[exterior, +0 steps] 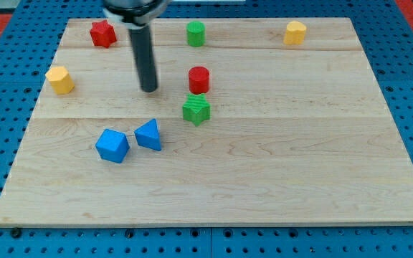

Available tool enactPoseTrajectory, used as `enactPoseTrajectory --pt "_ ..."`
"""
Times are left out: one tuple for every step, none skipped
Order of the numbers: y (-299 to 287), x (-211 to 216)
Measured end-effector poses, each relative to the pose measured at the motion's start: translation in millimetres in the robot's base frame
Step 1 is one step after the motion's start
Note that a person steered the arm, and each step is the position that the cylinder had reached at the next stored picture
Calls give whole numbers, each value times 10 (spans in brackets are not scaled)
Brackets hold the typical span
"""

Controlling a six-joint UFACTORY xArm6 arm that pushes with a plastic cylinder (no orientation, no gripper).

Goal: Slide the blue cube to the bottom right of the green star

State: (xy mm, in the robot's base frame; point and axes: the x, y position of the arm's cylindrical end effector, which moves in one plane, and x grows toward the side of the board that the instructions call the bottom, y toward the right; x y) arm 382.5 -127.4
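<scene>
meanwhile my tip [149, 90] stood above-left of the green star [196, 109], bearing no jaws, while the blue cube [112, 145] sat corner-down lower left, no long axis.

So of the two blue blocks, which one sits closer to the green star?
The blue triangular block, the right-hand one of the pair. It lies down-left of the green star, while the blue cube sits farther left. My tip is above both, touching neither.

We see a pale wood tabletop [278, 179], smooth with visible grain; blue cube [112, 145] and green star [196, 109] look matt plastic.
</scene>
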Motion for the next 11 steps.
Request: enactPoseTrajectory --pt "-178 784" --pt "-366 1083" --pt "-671 1092" --pt "-849 1578" --pt "158 1738" --pt "73 1777" --pt "-887 1516" --pt "-41 1463" --pt "1094 1578" --pt "1335 1476" --pt "1485 955"
